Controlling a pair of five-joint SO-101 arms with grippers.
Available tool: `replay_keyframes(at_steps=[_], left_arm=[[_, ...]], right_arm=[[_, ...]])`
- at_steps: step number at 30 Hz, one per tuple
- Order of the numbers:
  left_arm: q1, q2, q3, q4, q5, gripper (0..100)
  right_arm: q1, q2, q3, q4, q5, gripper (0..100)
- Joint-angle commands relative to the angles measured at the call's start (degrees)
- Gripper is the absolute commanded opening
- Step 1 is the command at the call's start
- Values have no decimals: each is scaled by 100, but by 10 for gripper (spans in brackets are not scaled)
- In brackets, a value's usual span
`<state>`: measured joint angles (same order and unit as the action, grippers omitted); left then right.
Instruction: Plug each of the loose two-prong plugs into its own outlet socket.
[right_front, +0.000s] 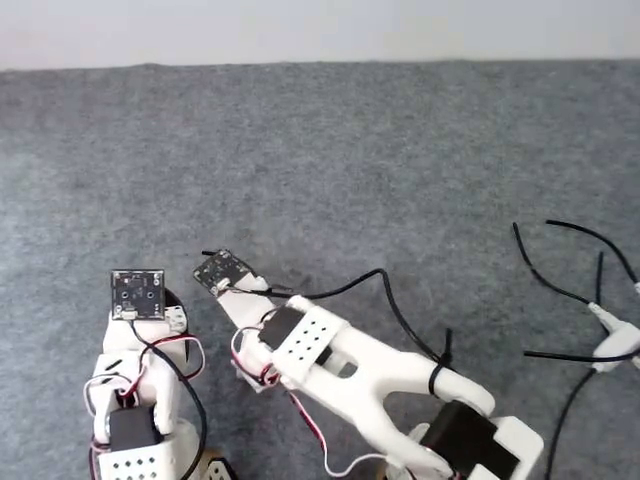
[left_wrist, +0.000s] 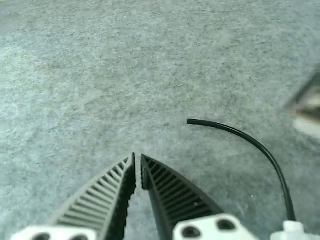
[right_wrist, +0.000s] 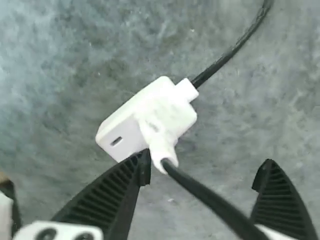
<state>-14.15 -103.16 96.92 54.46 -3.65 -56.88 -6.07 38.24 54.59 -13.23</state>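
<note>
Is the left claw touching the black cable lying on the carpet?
Apart. The left wrist view shows bare carpet between the left claw and the black cable and its loose end.

Left arm (right_front: 135, 420) sits lower left, right arm (right_front: 370, 370) lower centre; a cabled connector (right_front: 615, 348) lies on the carpet (right_front: 350, 150) — right edge, lower half.

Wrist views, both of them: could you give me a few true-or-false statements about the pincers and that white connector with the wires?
The right pincer is open. True.
The left pincer is wide open. False: its fingers are almost touching.
The white connector has red cables. False: its cables are black.
The connector lies on grey carpet. True.
</note>
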Motion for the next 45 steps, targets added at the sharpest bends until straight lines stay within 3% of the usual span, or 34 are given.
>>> replay_keyframes(at_steps=[1,10,14,18,32,39,45], left_arm=[[-97,-62,-48,-211,-9,15],[-862,-53,-92,-941,782,15],[-1336,-35,-303,-993,1204,15],[-1670,-35,-435,-1002,1486,15],[-1890,-35,-505,-1011,1688,15],[-1881,-35,-497,-1011,1670,15],[-1873,-35,-479,-1011,1662,15]], right_arm=[[-189,-13,-369,-4,-554,340],[-391,-40,-615,-48,-765,340],[-400,4,-765,-303,-1301,340],[-400,110,-686,-593,-1363,340],[-497,1138,-835,-1059,-1336,329],[-286,1112,-853,-1095,-193,39],[110,646,-747,-778,800,8]])
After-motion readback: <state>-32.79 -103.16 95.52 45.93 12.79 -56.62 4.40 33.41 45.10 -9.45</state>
